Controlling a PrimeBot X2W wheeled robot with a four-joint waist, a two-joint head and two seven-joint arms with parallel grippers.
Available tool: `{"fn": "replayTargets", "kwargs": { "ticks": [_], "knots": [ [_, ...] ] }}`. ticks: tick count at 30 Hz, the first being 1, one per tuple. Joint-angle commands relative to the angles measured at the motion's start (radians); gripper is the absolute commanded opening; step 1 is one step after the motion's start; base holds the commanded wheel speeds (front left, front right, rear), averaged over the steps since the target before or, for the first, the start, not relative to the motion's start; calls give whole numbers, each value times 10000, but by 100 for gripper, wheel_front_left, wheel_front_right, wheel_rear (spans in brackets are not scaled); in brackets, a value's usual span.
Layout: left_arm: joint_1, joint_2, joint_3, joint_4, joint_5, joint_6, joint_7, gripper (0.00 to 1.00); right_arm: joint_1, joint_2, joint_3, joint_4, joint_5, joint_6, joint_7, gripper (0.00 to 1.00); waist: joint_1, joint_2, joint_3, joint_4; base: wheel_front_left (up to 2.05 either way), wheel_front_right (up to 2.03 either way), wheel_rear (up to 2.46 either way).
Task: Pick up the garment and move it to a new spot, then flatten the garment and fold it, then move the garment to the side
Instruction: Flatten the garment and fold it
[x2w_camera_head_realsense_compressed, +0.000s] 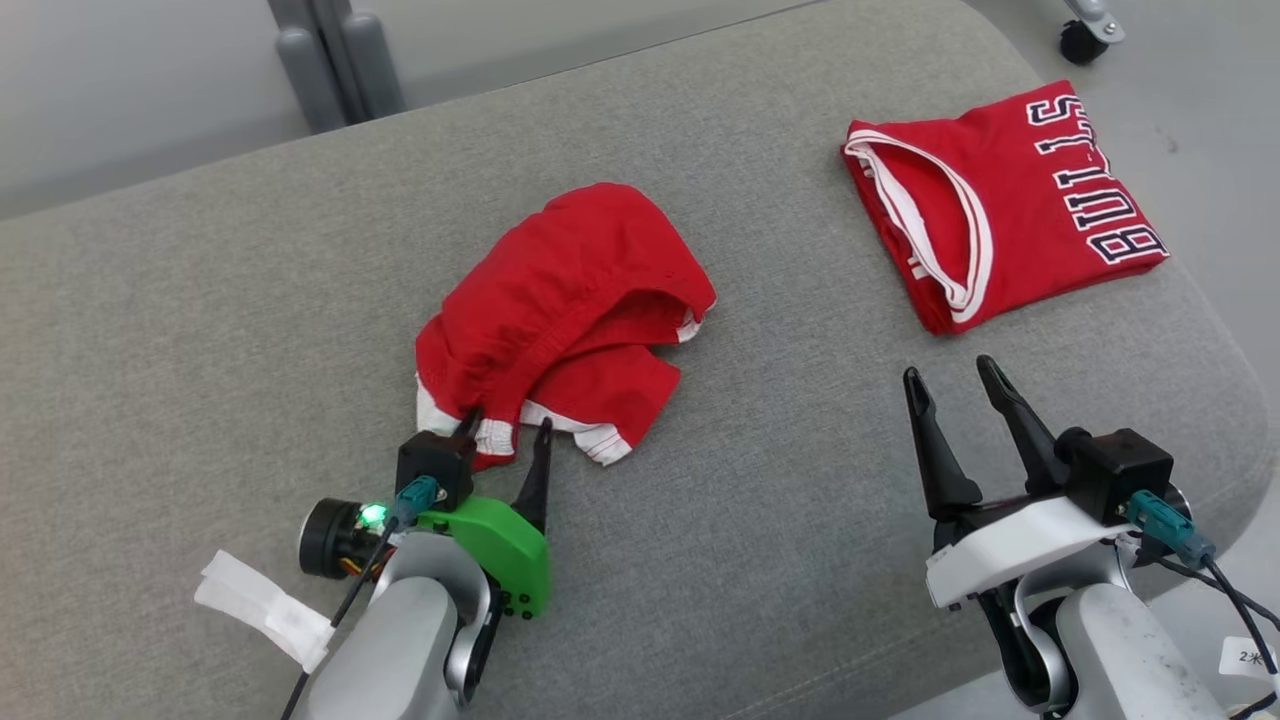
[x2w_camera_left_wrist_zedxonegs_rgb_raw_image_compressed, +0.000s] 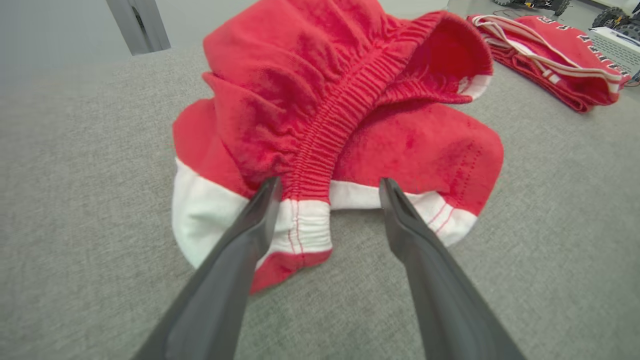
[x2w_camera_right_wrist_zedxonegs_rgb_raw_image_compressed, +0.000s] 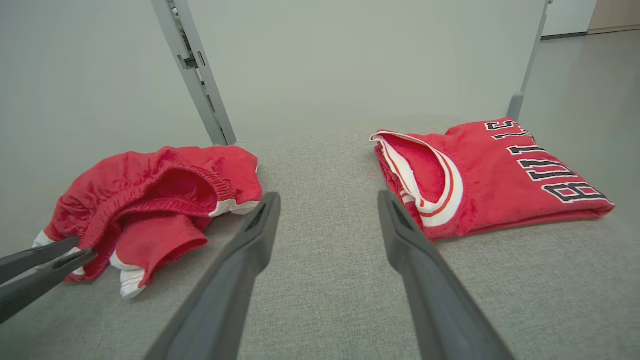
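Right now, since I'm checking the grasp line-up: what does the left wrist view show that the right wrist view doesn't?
Left wrist view: the ribbed waistband of the shorts up close, running into the open left tool. Right wrist view: the open right tool pointing across bare cushion, and the jersey with BULLS lettering legible. Both: crumpled red shorts, folded red jersey, grey cushion.

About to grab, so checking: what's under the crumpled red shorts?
Grey cushion shows around the shorts, whose folds overlap one another. The open left gripper brackets the waistband end. Whatever lies beneath the fabric is covered.
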Motion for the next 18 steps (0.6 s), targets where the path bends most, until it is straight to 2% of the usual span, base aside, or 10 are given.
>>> {"fn": "replayTargets", "kwargs": {
  "ticks": [1, 4, 6, 10, 11, 12, 13, 18],
  "knots": [
    [-218, 107, 101, 236, -5, 239, 56, 100, -111, 37, 26, 14, 5, -12, -89, 100, 0, -1, 204, -259, 0, 0, 0],
    [-348, 141, 317, 661, -9, 782, 32, 100, -118, 43, 40, 48, 28, -12, -99, 100, 0, -1, 210, -299, 0, 0, 0],
    [-400, 154, 401, 846, -36, 980, -14, 100, -100, 55, 34, 68, 30, -12, -119, 100, 0, -1, 202, -285, 0, 0, 0],
    [-461, 150, 572, 1008, -229, 991, -143, 100, -121, 62, 57, 118, 24, -12, -141, 100, 0, -1, 162, -220, 0, 0, 0],
    [-476, 153, 603, 1031, -287, 962, -187, 96, -141, 60, 74, 132, 30, -12, -146, 100, 0, -1, 147, -197, 0, 0, 0],
    [-488, 151, 608, 1045, -306, 929, -220, 18, -158, 57, 102, 142, 36, -12, -149, 100, 0, -1, 130, -173, 0, 0, 0],
    [-484, 150, 616, 1078, -330, 889, -219, 0, -166, 54, 127, 152, 41, -12, -147, 100, 0, -1, 117, -153, 0, 0, 0],
    [-745, 192, 684, 1088, -472, 612, -282, 0, -220, 55, 210, 202, 79, -12, -158, 100, 0, -1, 80, -90, 0, 0, 0]
  ]
}}
